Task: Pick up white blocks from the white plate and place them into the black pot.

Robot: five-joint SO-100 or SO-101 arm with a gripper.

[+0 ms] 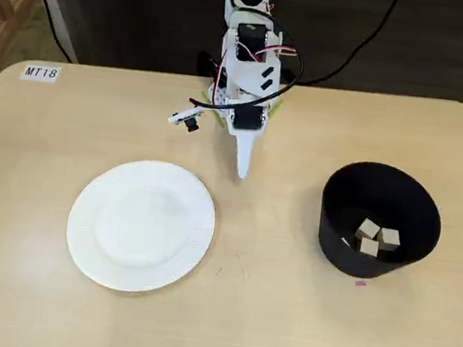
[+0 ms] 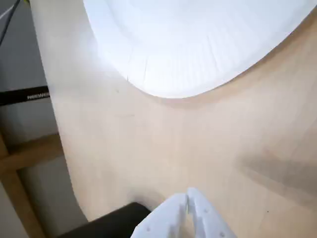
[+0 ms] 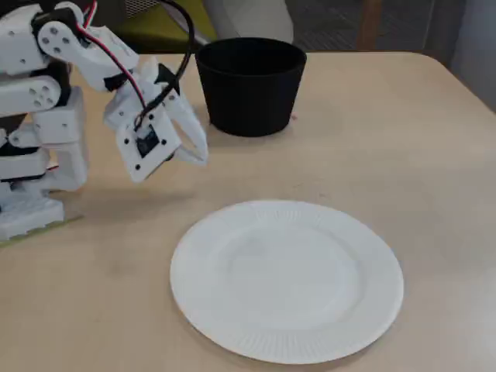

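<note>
The white plate (image 1: 141,223) lies on the table with nothing on it; it also shows in the wrist view (image 2: 198,44) and in a fixed view (image 3: 287,277). The black pot (image 1: 379,220) stands to the right and holds three white blocks (image 1: 376,238). In a fixed view the pot (image 3: 250,85) stands at the back; its inside is hidden there. My gripper (image 1: 242,171) is shut and empty, folded near the arm's base, between plate and pot. It also shows in the wrist view (image 2: 187,199) and in a fixed view (image 3: 199,156).
The arm's white base (image 3: 31,155) stands at the table's far edge in a fixed view. A label reading MT18 (image 1: 40,73) sits at the table's far left corner. A small pink mark (image 1: 360,282) lies in front of the pot.
</note>
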